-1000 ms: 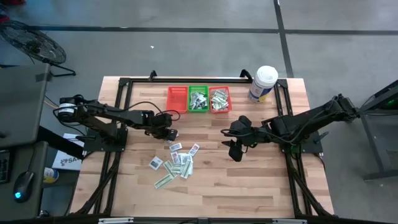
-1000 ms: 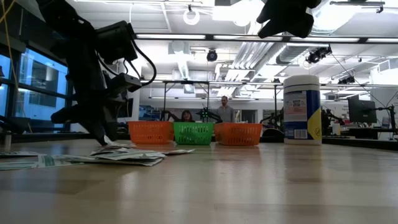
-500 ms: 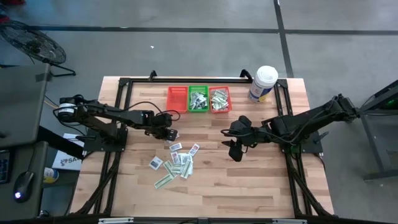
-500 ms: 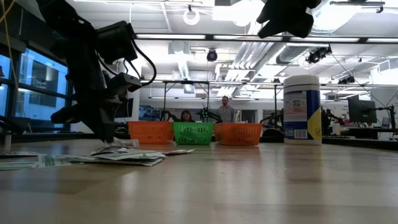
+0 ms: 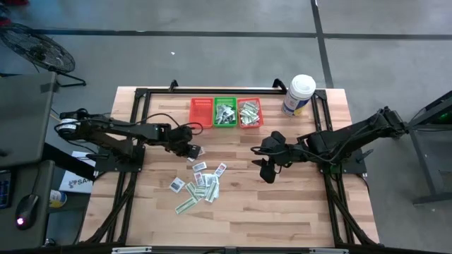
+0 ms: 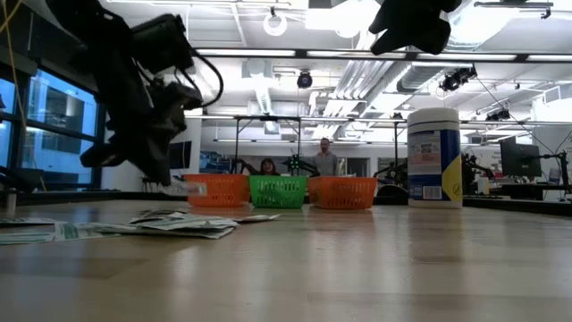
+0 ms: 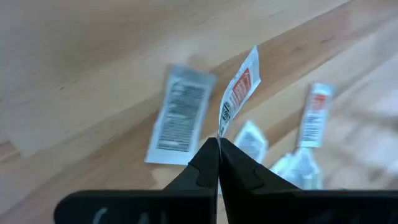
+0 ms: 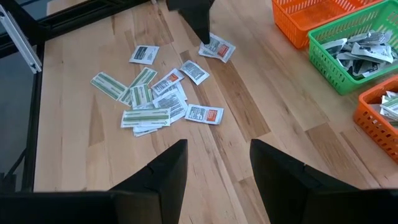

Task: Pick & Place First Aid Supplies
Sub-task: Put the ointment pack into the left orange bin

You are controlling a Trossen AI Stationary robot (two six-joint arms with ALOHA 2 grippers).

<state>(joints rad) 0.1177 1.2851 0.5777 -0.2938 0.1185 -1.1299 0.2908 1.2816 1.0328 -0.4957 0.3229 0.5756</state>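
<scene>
My left gripper [image 7: 218,144] is pinched tight on a white packet with red print [image 7: 238,98], lifted clear of the table [image 5: 282,212]. Below lie the other packets [image 5: 201,185]; farther off, my right gripper [image 8: 214,162] hangs open over bare wood.

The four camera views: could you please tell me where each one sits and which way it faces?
High view: overhead, straight down on the table; both arms, left hand, right hand.
Low view: table height, level toward the baskets and tub; the left arm hangs in.
Left wrist view: on the left arm, facing the tabletop; its shut fingers pinch a red-and-white packet.
Right wrist view: on the right arm, facing the packet pile; open fingers.
Shared: the pile shows in the high and right wrist views.
</scene>
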